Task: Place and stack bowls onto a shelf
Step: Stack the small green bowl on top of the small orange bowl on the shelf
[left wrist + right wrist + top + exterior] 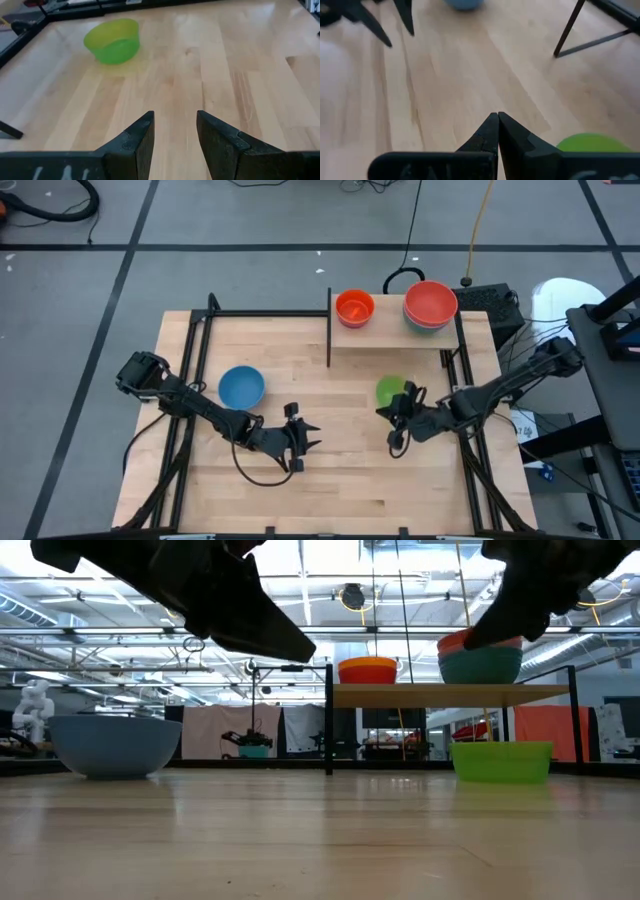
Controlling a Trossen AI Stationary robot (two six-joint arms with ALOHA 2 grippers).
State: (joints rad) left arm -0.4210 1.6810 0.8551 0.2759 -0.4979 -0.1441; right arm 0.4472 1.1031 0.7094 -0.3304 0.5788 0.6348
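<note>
A lime green bowl [391,389] [112,40] [501,761] and a blue bowl [241,387] [115,745] rest on their bases on the tabletop. The shelf [395,340] [450,693] holds an orange bowl [354,307] [368,670] and a red bowl [430,300] nested in a teal bowl [481,665]. My left gripper [311,438] [175,122] is open above bare tabletop, right of the blue bowl, pointing toward the green bowl. My right gripper [388,418] [497,117] is shut and hovers just on the near side of the green bowl [592,142]. The other bowls are in view.
The shelf's thin dark upright panel [329,328] [328,718] stands at its left end, and its board is raised over the table's far right corner. A black metal frame [200,350] runs along the table's edges. Bare wood [345,480] lies between and before the grippers.
</note>
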